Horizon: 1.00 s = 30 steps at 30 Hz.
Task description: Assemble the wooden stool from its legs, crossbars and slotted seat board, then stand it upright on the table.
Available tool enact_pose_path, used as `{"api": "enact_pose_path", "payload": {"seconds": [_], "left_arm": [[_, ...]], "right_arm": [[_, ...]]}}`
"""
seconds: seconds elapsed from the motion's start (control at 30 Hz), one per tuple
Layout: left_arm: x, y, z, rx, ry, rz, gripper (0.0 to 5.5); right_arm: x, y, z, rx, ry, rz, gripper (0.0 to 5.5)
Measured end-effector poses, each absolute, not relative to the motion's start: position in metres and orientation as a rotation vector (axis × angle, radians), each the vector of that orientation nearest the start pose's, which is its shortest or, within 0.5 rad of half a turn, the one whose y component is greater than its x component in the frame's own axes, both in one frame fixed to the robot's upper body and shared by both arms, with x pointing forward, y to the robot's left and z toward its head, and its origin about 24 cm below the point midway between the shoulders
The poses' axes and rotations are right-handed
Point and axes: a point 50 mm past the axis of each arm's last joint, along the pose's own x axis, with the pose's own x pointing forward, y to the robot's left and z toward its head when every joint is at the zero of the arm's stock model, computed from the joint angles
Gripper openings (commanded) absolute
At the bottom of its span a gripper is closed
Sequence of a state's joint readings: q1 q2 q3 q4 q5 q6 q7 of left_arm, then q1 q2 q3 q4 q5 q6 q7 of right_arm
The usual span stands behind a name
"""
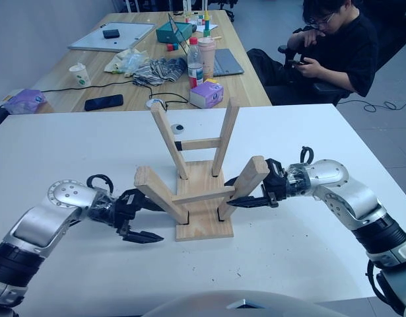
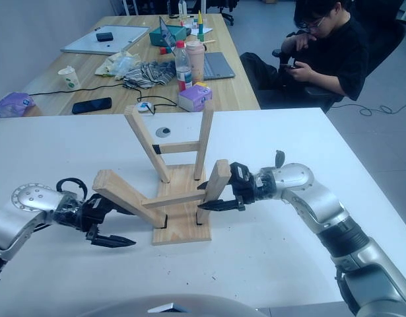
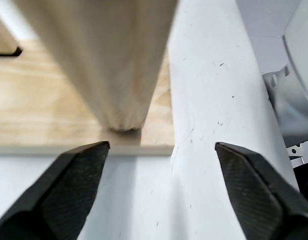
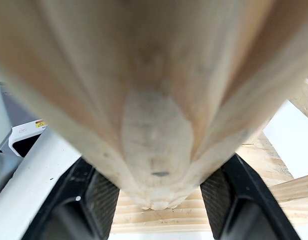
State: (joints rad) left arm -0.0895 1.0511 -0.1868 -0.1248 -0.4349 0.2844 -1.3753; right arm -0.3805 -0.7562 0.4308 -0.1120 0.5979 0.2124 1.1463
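Where the left gripper is: low over the white surface, at the foot of the left near leg.
Left fingers: wide apart, one on each side of that leg and clear of it; from the head, the upper one is partly hidden behind the leg.
Right gripper: at the right near leg, about halfway up.
Right fingers: clamped on that leg from both sides; up close the leg blurs and covers most of them.
Stool: upside down near the middle of the surface, between the two grippers.
Seat board: flat on the surface, slots up.
Near legs: both splay outward from the board, joined by the near crossbar; how deep they sit in their slots cannot be told.
Far legs: left and right rise steeper, joined by the far crossbar; their feet are in clear view.
Round thing: just behind the stool, too small to tell what.
Wooden surface beyond: carries a box, a bottle and a phone; its far end is in view.
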Motion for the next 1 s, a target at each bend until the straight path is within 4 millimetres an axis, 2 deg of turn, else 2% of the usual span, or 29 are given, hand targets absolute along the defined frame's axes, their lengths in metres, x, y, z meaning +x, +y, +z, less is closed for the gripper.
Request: {"api": "enact_pose_path", "payload": {"seconds": [0.03, 0.1, 0.2, 0.23, 0.3, 0.37, 0.4, 0.5, 0.57, 0.63, 0.73, 0.93, 1.0], "left_arm": [[0.219, 0.248, 0.106, 0.413, 0.648, -1.413, 4.15], [0.239, 0.268, 0.131, 0.464, 0.615, -1.319, 4.15], [0.275, 0.272, 0.201, 0.523, 0.370, -1.174, 4.15], [0.283, 0.267, 0.222, 0.526, 0.285, -1.144, 4.15], [0.297, 0.245, 0.268, 0.489, 0.119, -1.114, 4.15], [0.298, 0.217, 0.296, 0.465, 0.051, -1.151, 4.15], [0.296, 0.204, 0.301, 0.450, 0.069, -1.178, 4.15], [0.286, 0.160, 0.292, 0.452, 0.207, -1.314, 4.15], [0.279, 0.137, 0.282, 0.450, 0.304, -1.395, 4.15], [0.274, 0.122, 0.269, 0.447, 0.416, -1.431, 4.15], [0.265, 0.106, 0.246, 0.456, 0.591, -1.444, 4.15], [0.249, 0.088, 0.223, 0.501, 0.730, -1.490, 4.15], [0.246, 0.087, 0.212, 0.513, 0.772, -1.495, 3.90]], "right_arm": [[0.248, -0.136, 0.114, -0.230, 0.179, 1.591, 2.04], [0.249, -0.136, 0.114, -0.232, 0.179, 1.586, 2.04], [0.250, -0.135, 0.116, -0.243, 0.167, 1.584, 2.04], [0.250, -0.135, 0.117, -0.243, 0.164, 1.585, 2.04], [0.249, -0.135, 0.115, -0.239, 0.173, 1.582, 2.04], [0.249, -0.134, 0.114, -0.237, 0.173, 1.579, 2.04], [0.249, -0.134, 0.114, -0.237, 0.173, 1.578, 2.04], [0.249, -0.134, 0.114, -0.237, 0.174, 1.576, 2.04], [0.249, -0.134, 0.113, -0.236, 0.174, 1.575, 2.04], [0.248, -0.134, 0.113, -0.236, 0.175, 1.574, 2.04], [0.248, -0.134, 0.112, -0.233, 0.177, 1.570, 2.04], [0.247, -0.134, 0.110, -0.226, 0.180, 1.557, 2.04], [0.247, -0.134, 0.110, -0.225, 0.180, 1.555, 2.04]]}}
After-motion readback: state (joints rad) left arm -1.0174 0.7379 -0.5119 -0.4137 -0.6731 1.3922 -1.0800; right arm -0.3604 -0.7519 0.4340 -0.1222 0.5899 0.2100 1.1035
